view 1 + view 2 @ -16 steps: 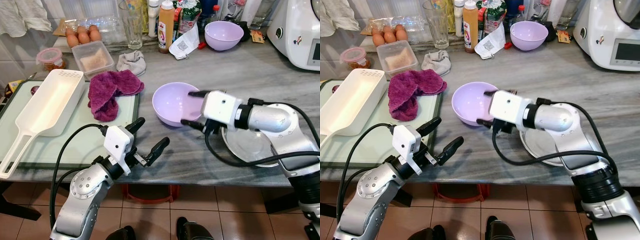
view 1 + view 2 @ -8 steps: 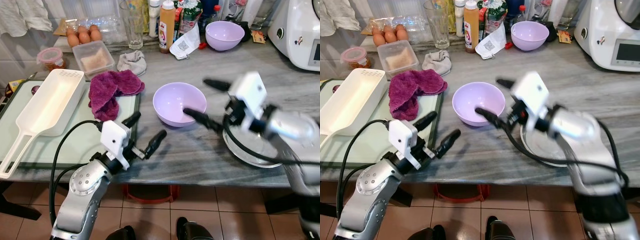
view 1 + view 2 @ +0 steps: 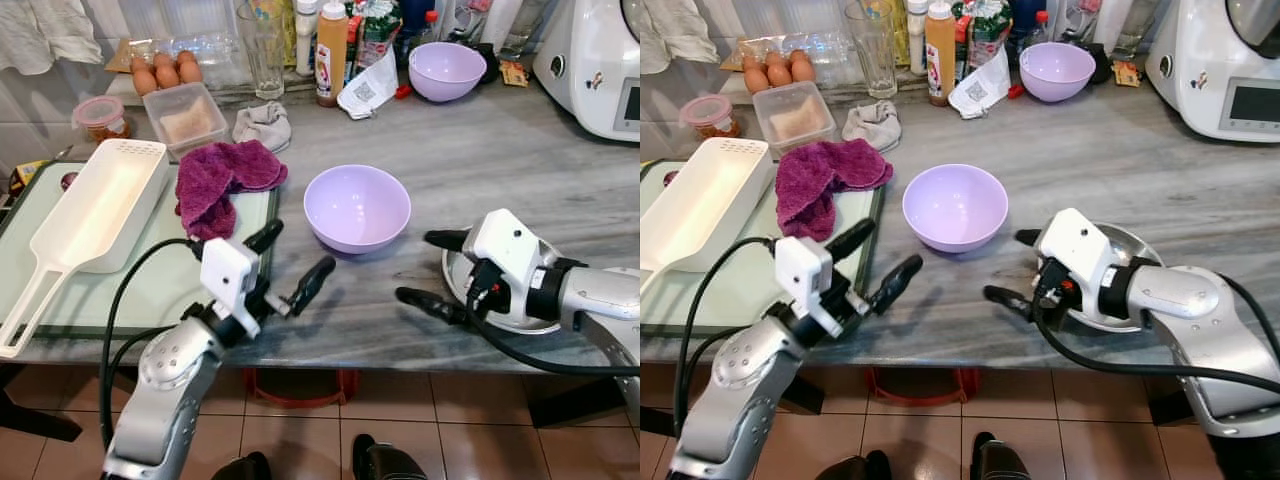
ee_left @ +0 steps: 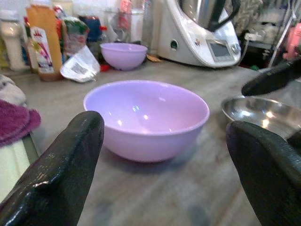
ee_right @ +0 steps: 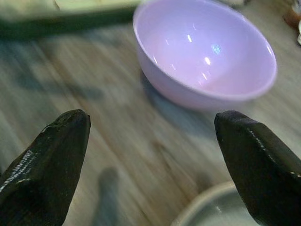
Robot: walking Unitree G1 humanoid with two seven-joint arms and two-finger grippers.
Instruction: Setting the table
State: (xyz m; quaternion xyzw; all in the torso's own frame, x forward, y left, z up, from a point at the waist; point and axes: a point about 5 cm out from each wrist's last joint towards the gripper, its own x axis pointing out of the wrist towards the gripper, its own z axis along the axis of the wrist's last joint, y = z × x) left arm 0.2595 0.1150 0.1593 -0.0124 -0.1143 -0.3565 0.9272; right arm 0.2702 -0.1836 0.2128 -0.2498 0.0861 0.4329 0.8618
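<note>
My right gripper (image 3: 432, 270) is spread wide and holds nothing; it hangs low over the counter beside the steel plate (image 3: 520, 318), one finger over the plate's rim, the other out over bare stone toward the counter's front edge. My left gripper (image 3: 290, 262) is also spread wide and empty, raised near the front edge of the counter, its fingers pointing toward the purple bowl (image 3: 357, 207).

That bowl stands upright and empty on the grey marbled counter (image 3: 500, 150), between my two grippers and apart from both. A second purple bowl (image 3: 447, 70) sits at the back. To my left a white scoop-shaped tray (image 3: 95, 215) lies on a pale green board (image 3: 160, 290), with a crumpled magenta cloth (image 3: 218, 180) partly on the board. Behind are a clear lidded tub (image 3: 187, 115), eggs (image 3: 165, 75) in a carton, a tall glass (image 3: 262, 50), an orange bottle (image 3: 331, 50) and a white kitchen machine (image 3: 595, 65) at the far right. Below the counter the floor is brown tile (image 3: 400, 420).
</note>
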